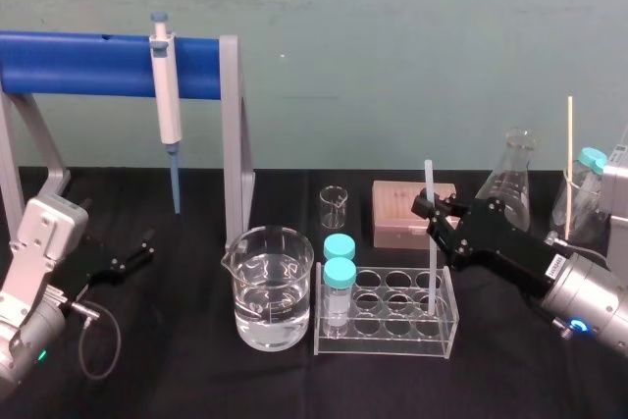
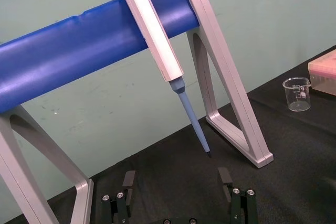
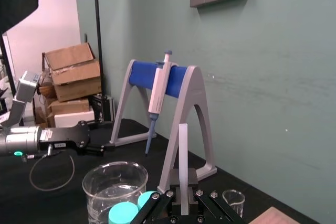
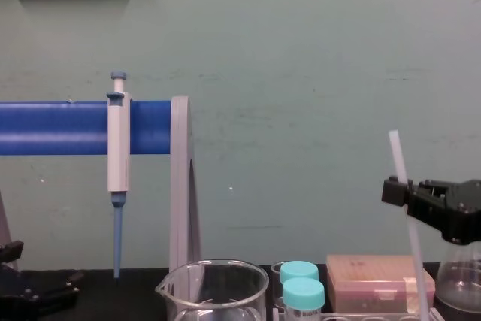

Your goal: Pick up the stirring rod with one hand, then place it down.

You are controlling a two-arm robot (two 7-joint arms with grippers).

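The right end effector (image 1: 428,209) is clamped on the upright stirring rod (image 1: 429,179), whose lower end sits within the test tube rack (image 1: 385,345), so pickup seems made and setting down remains; the left end effector (image 2: 177,179) idles open.

Black cloth-covered table (image 1: 196,380). Sitting on it: blue-barred stand (image 1: 233,144) with grey legs at left, big water-filled beaker (image 1: 245,272) front centre, clear tube rack (image 1: 385,348) just right of it, small empty beaker (image 1: 334,207) and pinkish box (image 1: 397,211) behind, conical flask (image 1: 512,183) far right.
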